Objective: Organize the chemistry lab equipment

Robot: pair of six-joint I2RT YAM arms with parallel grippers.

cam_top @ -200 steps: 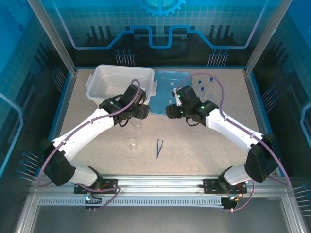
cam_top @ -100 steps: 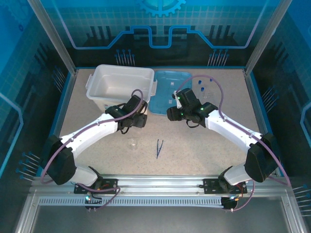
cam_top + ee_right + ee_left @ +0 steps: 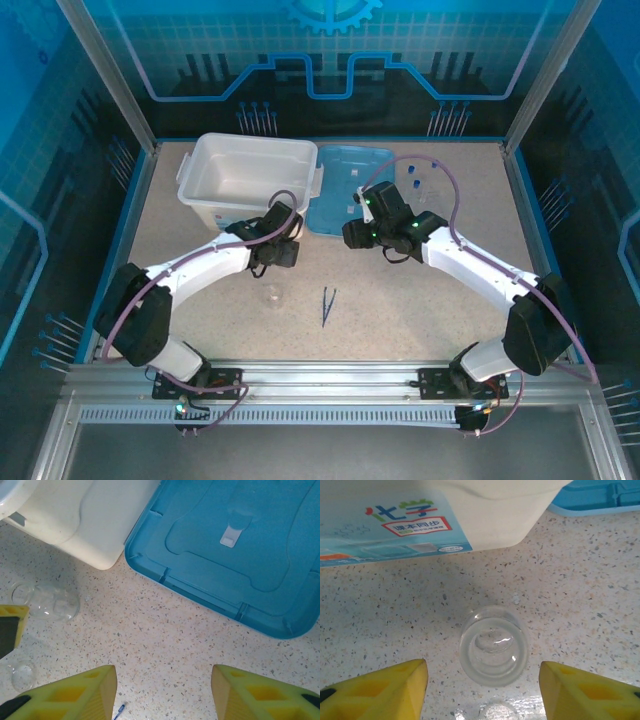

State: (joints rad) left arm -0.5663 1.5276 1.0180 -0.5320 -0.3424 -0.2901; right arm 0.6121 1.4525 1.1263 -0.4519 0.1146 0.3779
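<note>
Glass vessel [image 3: 493, 647], taken to be the flask from its narrow mouth and wider body, is set upright on the speckled tabletop [image 3: 600, 580], just in front of the white tub [image 3: 485, 520]. It is bracketed by the left gripper [image 3: 482, 680], whose yellow fingers [image 3: 380, 690] are spread wide on either side without touching it. Nothing is held, and this is judged to be a line-up for a grasp. A second small glass piece [image 3: 275, 295] is seen nearer the arm bases, with the dark-blue tweezers [image 3: 328, 305] near it. The right gripper [image 3: 162, 680] is seen parted and empty over bare table beside the blue lid [image 3: 240, 545], presumably clear of the left arm's work. Blue-capped tubes [image 3: 415, 175] are found beyond the lid, at the far right.
</note>
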